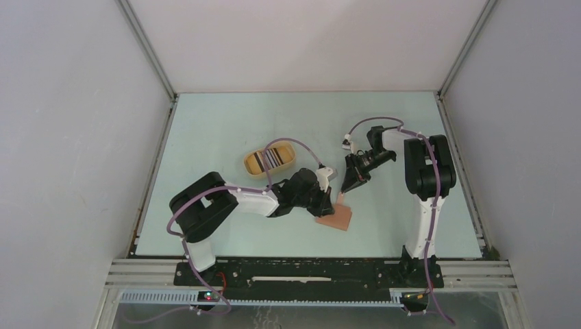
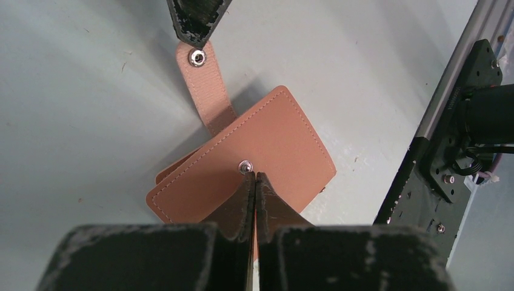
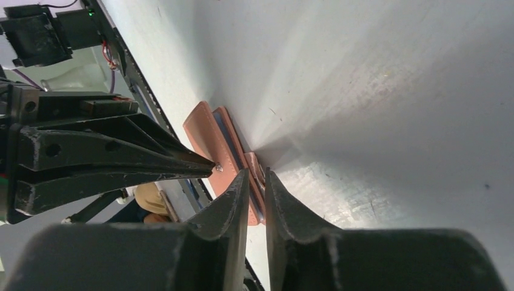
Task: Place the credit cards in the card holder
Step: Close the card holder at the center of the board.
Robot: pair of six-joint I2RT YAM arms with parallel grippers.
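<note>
Up close, the left gripper (image 2: 254, 175): fingers pressed together, gripping nothing, tips planted on the holder (image 2: 279, 136) just beside its stud (image 2: 244, 165). My read is that it's acting as a paperweight, pinning the holder so it can't slide or lift. The holder lies flat on the table (image 1: 226, 123), near centre, to the near right of the tray (image 1: 249, 164), where the striped cards (image 1: 272, 158) wait, well apart from it. At the far end, the tab (image 2: 206, 91) is unsnapped and stretched away, its tip inside the right gripper (image 3: 255, 177). Those jaws stand narrow around it; clamped or just short, I cannot tell. A pull on the tab against the pinned holder looks meant to open it. Neither gripper has a card yet.
</note>
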